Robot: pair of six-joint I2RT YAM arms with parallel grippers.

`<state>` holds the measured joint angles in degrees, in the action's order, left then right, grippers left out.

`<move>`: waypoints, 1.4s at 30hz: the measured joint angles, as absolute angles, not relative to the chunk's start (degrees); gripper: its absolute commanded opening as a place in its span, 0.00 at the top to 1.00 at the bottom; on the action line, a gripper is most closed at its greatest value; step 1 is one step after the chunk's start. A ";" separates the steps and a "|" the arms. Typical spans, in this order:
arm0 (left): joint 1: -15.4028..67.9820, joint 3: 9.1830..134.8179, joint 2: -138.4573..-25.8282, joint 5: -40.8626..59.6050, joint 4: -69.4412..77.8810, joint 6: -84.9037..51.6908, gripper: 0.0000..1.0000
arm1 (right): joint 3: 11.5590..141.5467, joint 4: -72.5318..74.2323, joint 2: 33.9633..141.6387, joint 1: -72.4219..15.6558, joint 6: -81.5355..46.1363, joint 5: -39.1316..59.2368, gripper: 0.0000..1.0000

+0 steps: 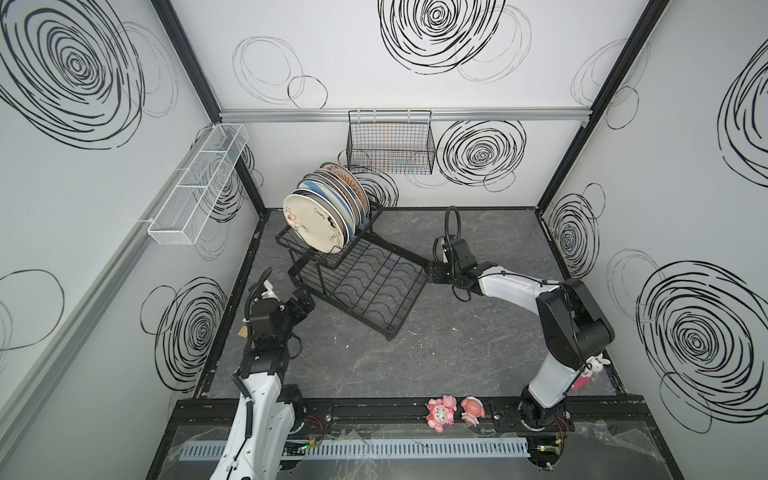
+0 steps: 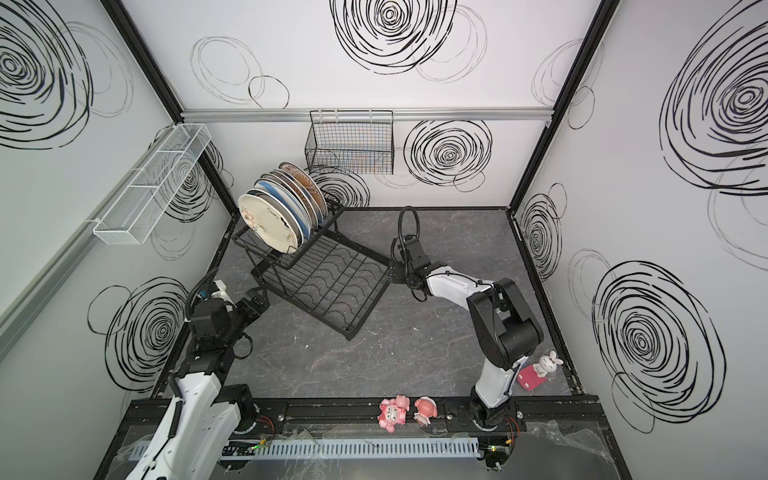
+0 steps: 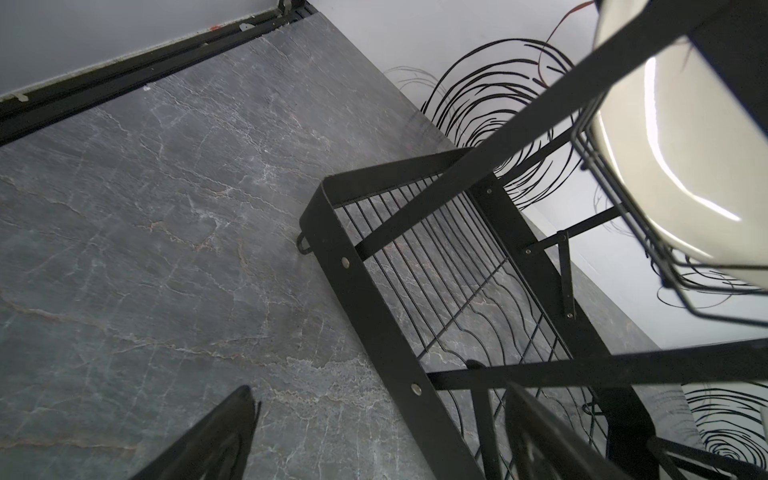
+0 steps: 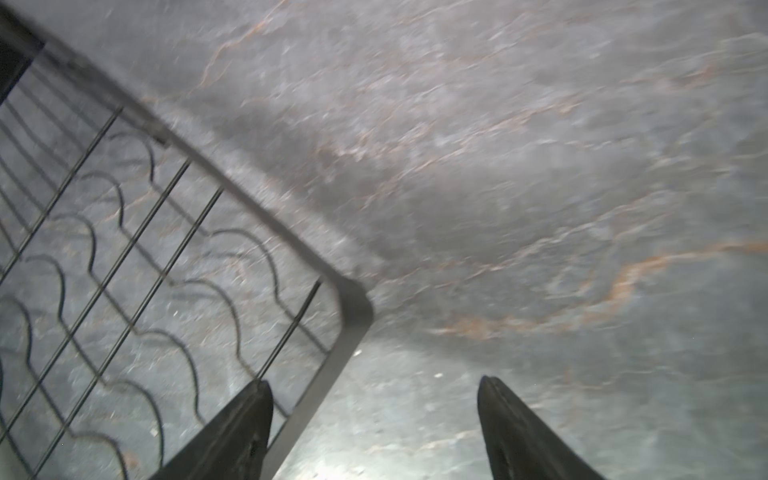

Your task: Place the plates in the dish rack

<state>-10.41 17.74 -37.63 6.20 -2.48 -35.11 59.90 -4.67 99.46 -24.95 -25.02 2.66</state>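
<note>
The plates (image 1: 320, 216) stand on edge, packed in the raised basket of the dish rack (image 1: 365, 299). The right gripper (image 4: 374, 384) gapes wide at the lower tray's corner. The left gripper (image 3: 379, 388) is spread too, short of the rim.

One dish rack (image 1: 399, 248), two tiers, near the far left corner of the worktop (image 1: 457, 340). Holds about eight plates (image 1: 316, 222) on edge in the upper tier; rims overlap too closely for a firm count. Two wall baskets: one black grid basket (image 1: 390, 151), one white mesh basket (image 1: 195, 183) split into three compartments. Three small figures: two pink figurines (image 1: 440, 412) at the near edge, one white rabbit (image 2: 545, 363) by the near right corner.
</note>
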 measured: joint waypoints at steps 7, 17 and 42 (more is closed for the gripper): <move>-10.11 17.76 -38.00 6.44 -2.39 -35.14 0.04 | 57.80 -8.97 97.01 -16.05 -23.03 -1.06 0.20; -9.63 17.76 -38.74 6.20 -2.37 -35.11 0.04 | 50.37 -3.90 81.17 -19.81 -25.34 10.00 0.18; -8.25 17.02 -39.00 5.19 0.12 -35.11 0.04 | 57.01 -4.89 98.00 -30.37 -26.89 4.23 0.17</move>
